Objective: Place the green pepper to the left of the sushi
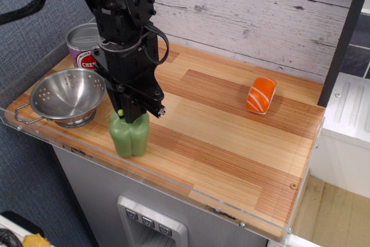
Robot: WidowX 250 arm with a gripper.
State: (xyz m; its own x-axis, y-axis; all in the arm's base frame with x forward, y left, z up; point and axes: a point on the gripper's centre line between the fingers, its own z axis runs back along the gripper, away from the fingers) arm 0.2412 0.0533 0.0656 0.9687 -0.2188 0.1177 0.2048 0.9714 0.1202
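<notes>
The green pepper (pixel 129 138) stands upright near the counter's front left edge, its yellow-green stem just left of my fingers. My gripper (pixel 132 117) reaches straight down onto the pepper's top and seems closed on it, though the black arm hides most of the jaws. The pepper still rests on the wood. The sushi (pixel 261 95), orange over a white base, lies far to the right near the back of the counter, well apart from the gripper.
A steel colander (pixel 62 95) sits at the left edge beside the pepper. A purple-labelled can (pixel 84 44) stands behind it, next to the arm. The wooden counter (pixel 225 143) stretches between pepper and sushi. A plank wall runs along the back.
</notes>
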